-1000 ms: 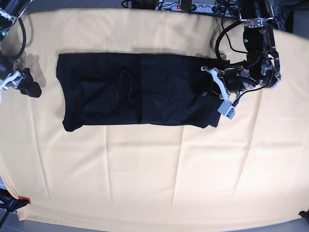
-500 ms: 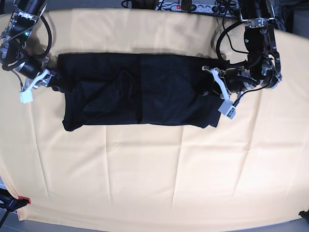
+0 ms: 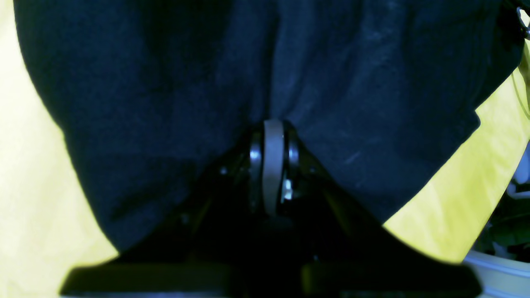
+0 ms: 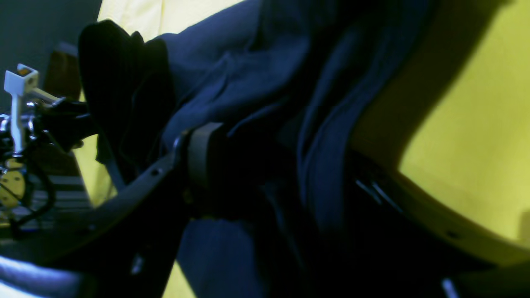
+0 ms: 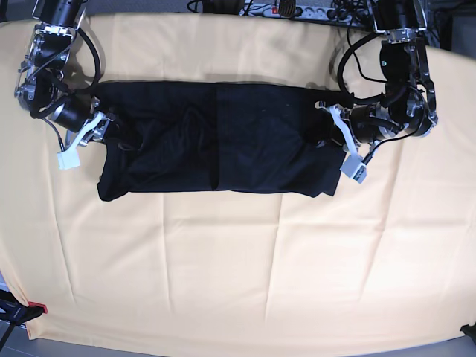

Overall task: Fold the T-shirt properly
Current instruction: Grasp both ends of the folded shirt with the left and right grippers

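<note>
The T-shirt (image 5: 216, 139) lies spread as a long dark band across the upper part of the yellow table cover (image 5: 238, 268). At the shirt's end nearer the power strip (image 5: 286, 9), the left gripper (image 5: 321, 134) is pinched tight on the fabric edge, pads (image 3: 273, 165) pressed together. At the opposite end, the right gripper (image 5: 108, 128) stands wide with cloth bunched between its fingers (image 4: 203, 153); the dim wrist view leaves an actual grasp unconfirmed.
</note>
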Controlling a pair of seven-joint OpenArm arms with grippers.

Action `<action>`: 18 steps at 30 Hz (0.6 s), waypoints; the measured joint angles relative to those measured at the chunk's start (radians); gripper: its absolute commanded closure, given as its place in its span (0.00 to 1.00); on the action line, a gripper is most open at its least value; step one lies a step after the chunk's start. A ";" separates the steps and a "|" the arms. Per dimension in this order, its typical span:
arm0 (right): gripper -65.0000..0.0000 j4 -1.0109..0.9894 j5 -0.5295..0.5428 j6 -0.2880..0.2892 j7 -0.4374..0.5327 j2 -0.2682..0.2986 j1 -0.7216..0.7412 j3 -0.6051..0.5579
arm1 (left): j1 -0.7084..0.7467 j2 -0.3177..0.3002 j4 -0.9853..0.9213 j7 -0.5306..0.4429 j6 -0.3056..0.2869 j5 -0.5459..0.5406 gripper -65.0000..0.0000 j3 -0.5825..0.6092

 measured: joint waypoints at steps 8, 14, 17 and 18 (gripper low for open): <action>0.47 0.001 -0.003 0.003 0.015 -0.006 0.010 -0.003 | 0.000 0.000 0.000 0.000 0.000 -0.006 1.00 0.000; 0.47 0.001 0.020 0.023 0.018 -0.059 0.011 -0.003 | 0.000 0.000 0.000 0.000 0.000 -0.033 1.00 0.000; 0.47 0.003 0.014 0.025 0.018 -0.074 0.011 -0.003 | 0.000 0.000 0.000 0.000 0.000 -0.033 1.00 0.000; 0.47 0.003 0.014 0.025 0.019 -0.078 0.011 -0.002 | 0.000 0.000 0.000 0.000 0.000 -0.033 1.00 0.000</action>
